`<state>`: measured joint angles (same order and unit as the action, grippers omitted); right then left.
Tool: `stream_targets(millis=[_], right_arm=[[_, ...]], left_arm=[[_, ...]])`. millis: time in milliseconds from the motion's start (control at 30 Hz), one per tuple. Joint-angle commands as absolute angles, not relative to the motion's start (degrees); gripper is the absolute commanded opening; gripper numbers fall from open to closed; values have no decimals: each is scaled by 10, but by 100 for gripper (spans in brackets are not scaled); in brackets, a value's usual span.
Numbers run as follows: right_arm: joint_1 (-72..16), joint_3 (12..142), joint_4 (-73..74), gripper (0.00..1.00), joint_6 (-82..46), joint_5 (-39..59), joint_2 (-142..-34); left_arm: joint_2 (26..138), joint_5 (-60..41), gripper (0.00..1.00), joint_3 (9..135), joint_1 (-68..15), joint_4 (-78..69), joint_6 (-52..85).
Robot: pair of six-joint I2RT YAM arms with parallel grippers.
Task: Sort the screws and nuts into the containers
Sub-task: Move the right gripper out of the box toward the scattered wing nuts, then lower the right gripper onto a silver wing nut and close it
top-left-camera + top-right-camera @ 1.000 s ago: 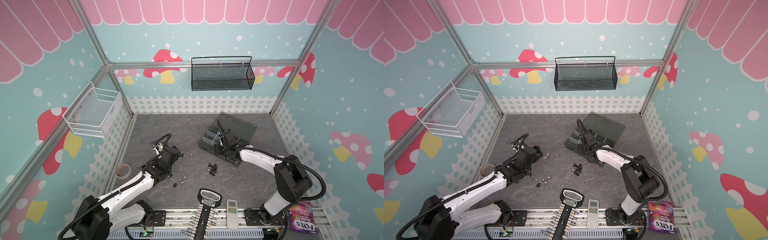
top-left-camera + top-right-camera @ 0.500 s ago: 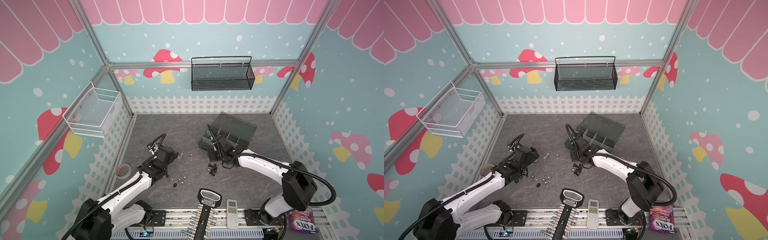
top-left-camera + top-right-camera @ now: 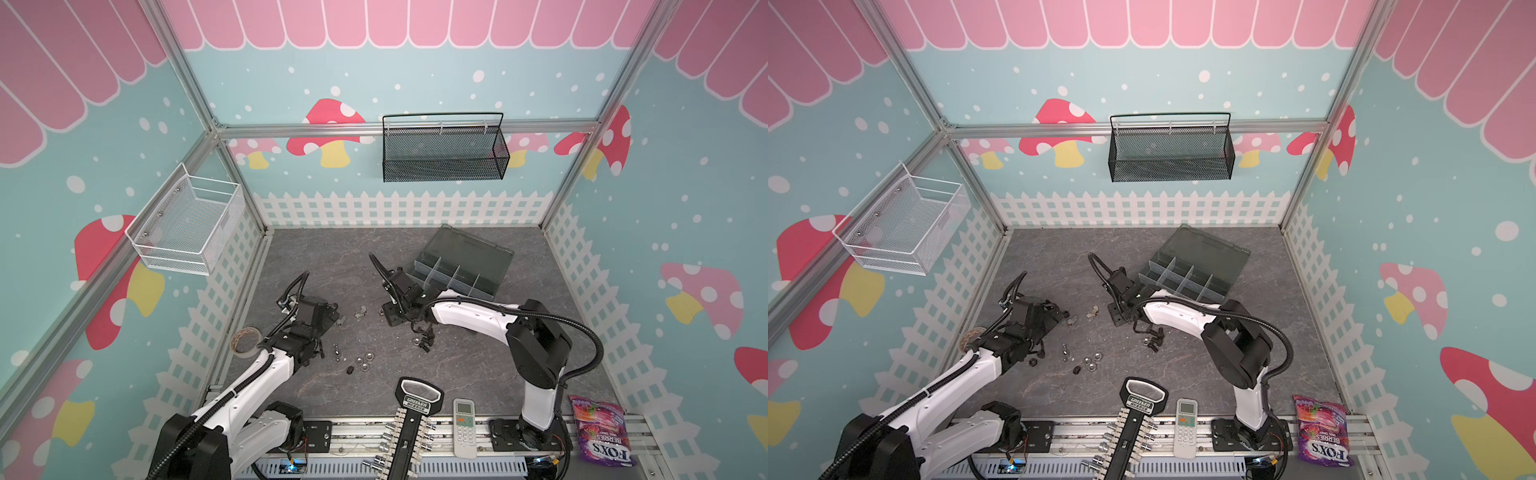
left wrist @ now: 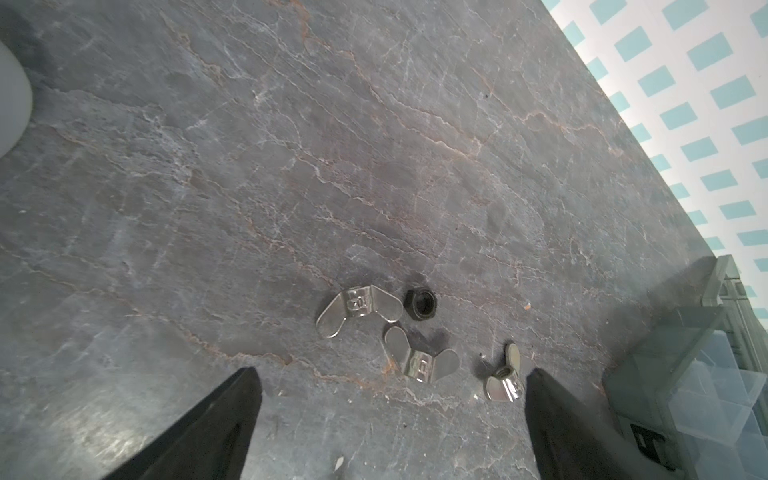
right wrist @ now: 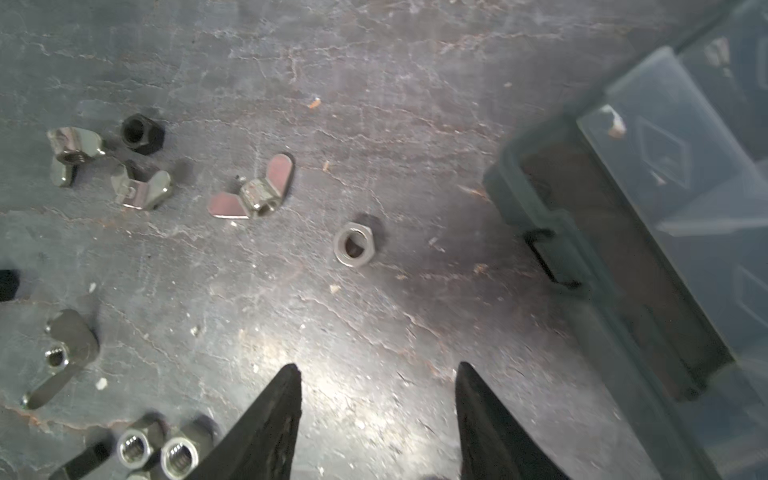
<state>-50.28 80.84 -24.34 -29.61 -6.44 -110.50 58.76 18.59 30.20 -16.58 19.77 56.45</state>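
A small silver hex nut (image 5: 354, 243) lies alone on the dark grey stone-patterned tabletop (image 5: 291, 62), bare surface all round it, just ahead of the right gripper (image 5: 378, 368), whose black jaws stand partly apart and empty; an edge of the dark grey translucent plastic organiser box (image 5: 523, 195) is near. Three silver wing nuts (image 4: 419, 365) and a black hex nut (image 4: 422, 304) lie before the left gripper (image 4: 392, 372), jaws spread wide, empty.

Nuts (image 3: 362, 358) lie on the table (image 3: 478, 374) left of the screws (image 3: 424, 341), containers (image 3: 453, 275) standing behind them.
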Motion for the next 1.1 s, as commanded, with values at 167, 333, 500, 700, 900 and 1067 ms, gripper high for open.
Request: stream_targets(millis=[167,333,500,700,900,1067], right_arm=[[-524,942,-291,65,-291,-65,-1229],[-526,1010,-303,67,-299,-71,-1286],[-526,1062,-312,68,-301,-76,-1328],[-526,1109,-323,69,-302,-80,-1362],[-527,1144,-346,70,-297,-87,-1392],[-534,1140,-365,69,-289,-96,-1397]], left_arm=[[546,156,100,275,-134,215,575],[528,154,100,266,-129,220,574],[521,152,100,261,-126,222,574],[522,150,100,259,-125,221,575],[524,151,100,259,-124,221,574],[524,151,100,258,-122,219,575]])
